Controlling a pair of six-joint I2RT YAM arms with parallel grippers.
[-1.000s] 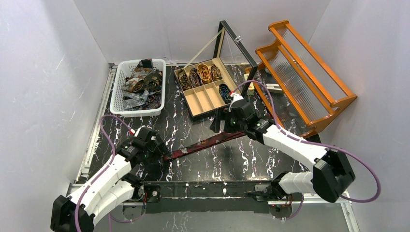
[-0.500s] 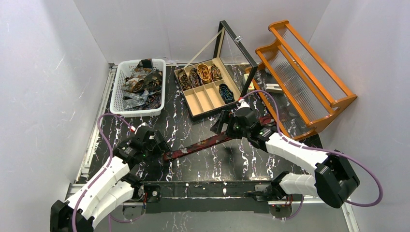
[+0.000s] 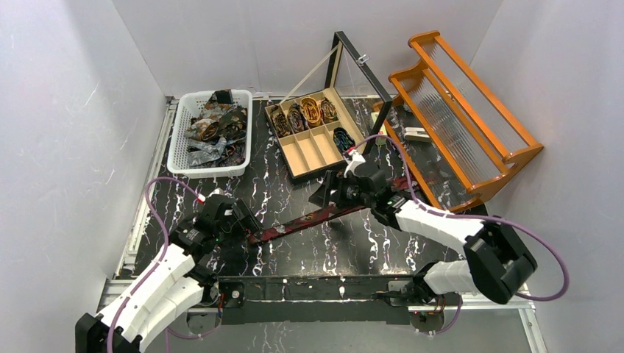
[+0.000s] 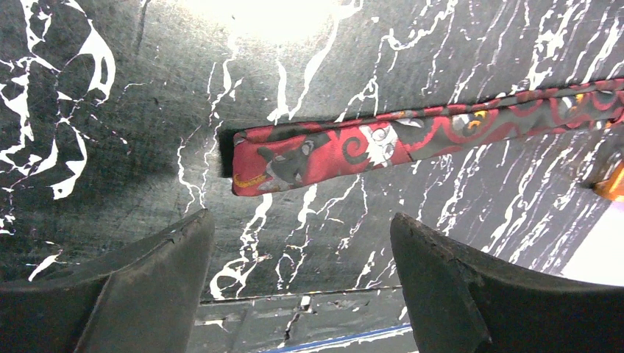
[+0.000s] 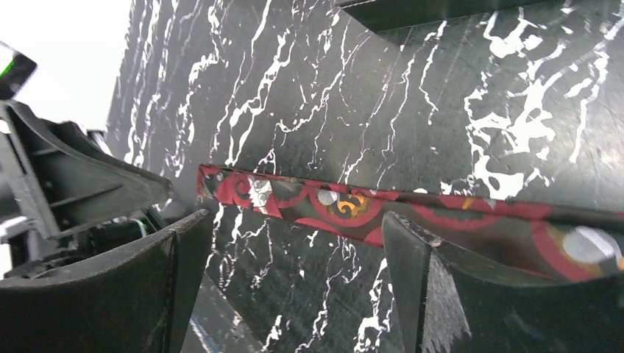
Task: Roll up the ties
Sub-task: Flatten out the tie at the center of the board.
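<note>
Red tie point(image 3: 309, 219) lies flat on dark table point(image 3: 294, 254), slanting across middle of top view, straight so I can roll from its end. My left gripper point(image 4: 300, 220) spread wide, empty, just above that end. My right gripper point(image 5: 296, 219) spread wide too, above tie's middle, pinching nothing.

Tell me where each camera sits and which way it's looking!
Top: above and behind the bases, looking down on the table, basket and box; left arm and right arm show.
Left wrist: on the left arm, looking down past its open left end effector at one end of the red tie.
Right wrist: on the right arm, looking along the table past its open right end effector at the red tie.
All three views share that red tie.
</note>
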